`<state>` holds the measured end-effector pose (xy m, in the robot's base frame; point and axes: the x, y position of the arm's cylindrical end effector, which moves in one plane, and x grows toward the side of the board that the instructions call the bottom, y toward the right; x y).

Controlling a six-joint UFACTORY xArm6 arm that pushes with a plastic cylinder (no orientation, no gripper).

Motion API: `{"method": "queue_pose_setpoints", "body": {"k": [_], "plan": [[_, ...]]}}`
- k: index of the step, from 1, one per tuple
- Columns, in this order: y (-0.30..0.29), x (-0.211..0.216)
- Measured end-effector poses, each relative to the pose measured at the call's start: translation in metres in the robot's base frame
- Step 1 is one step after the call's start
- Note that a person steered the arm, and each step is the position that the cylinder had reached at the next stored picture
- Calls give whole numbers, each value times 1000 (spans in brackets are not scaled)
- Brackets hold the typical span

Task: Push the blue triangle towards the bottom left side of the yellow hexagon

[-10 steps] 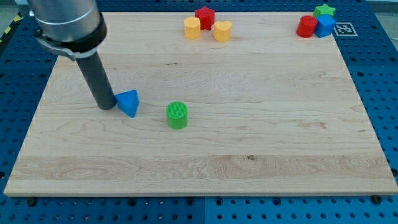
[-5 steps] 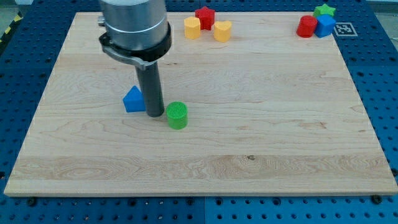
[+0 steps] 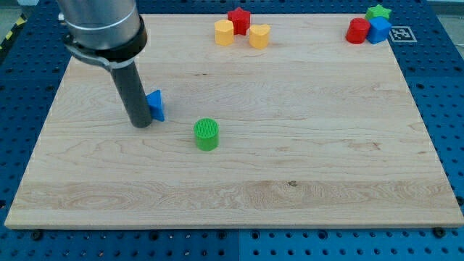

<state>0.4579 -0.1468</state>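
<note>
The blue triangle (image 3: 156,105) lies on the wooden board's left half, partly hidden behind my rod. My tip (image 3: 140,125) rests on the board just to the lower left of the triangle, touching or nearly touching it. The yellow hexagon (image 3: 224,32) stands near the view's top, left of the red block (image 3: 238,19). A second yellow block (image 3: 259,35) sits to the right of them.
A green cylinder (image 3: 206,135) stands to the lower right of the blue triangle. At the top right corner sit a red block (image 3: 357,31), a blue block (image 3: 378,30) and a green star (image 3: 378,12). The board (image 3: 290,145) is edged by blue pegboard.
My tip swung from the triangle's left to its right, then back to its lower left. The blue triangle has shifted slightly up the board towards the view's top.
</note>
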Motion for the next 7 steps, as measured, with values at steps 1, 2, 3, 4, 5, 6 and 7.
{"method": "queue_pose_setpoints", "body": {"k": [1,2,3,4,5,6,7], "plan": [[7,-16],[31,-19],[48,-39],[48,-57],[48,-74],[58,-91],[71,-109]]}}
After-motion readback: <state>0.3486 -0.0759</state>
